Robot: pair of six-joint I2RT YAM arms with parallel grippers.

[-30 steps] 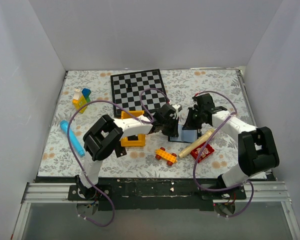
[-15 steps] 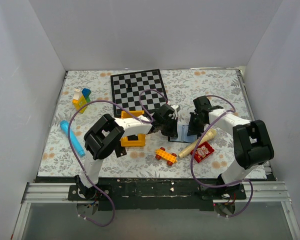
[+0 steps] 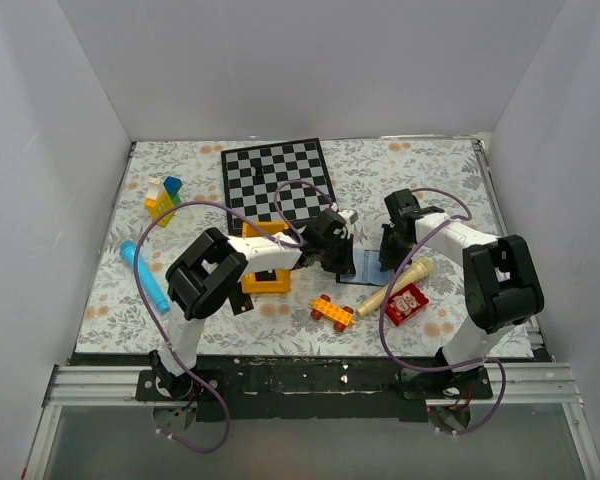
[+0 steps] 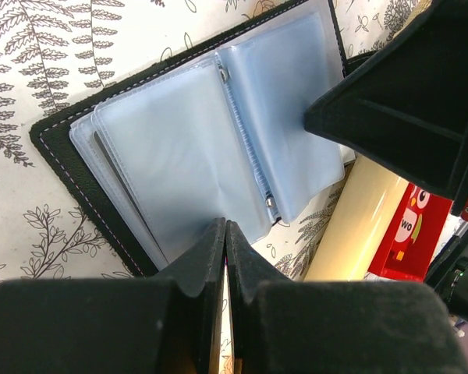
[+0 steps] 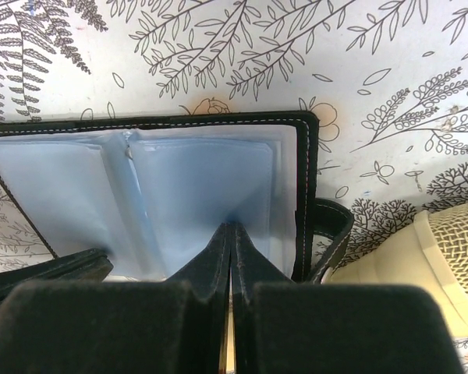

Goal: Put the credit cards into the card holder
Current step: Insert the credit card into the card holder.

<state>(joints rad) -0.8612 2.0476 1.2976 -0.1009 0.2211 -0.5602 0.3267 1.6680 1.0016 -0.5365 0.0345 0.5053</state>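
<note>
Near the middle of the bench [image 3: 430, 170], the card holder [image 3: 366, 266] lay open, blue-grey pockets up, between the two arms. The left tool [image 4: 225, 227] had its jaws together, tips at one pocket's edge. The right tool [image 5: 231, 227] was likewise closed, tips on the opposite page. A cream rod [image 3: 392, 285] lay just beside the card holder.

The card holder [image 4: 179, 148] lies open and flat on the floral bench. Its cover is black with pale stitching, and its inside is filled with blue-grey clear sleeves fanned like pages. The sleeves' near edge meets the tips of the closed left claw [image 4: 225, 227]. The closed right claw [image 5: 231, 227] rests on the opposite sleeve, with the snap tab curling just to its right. A dark sliver under one sleeve may be a credit card [image 4: 113, 167].
</note>
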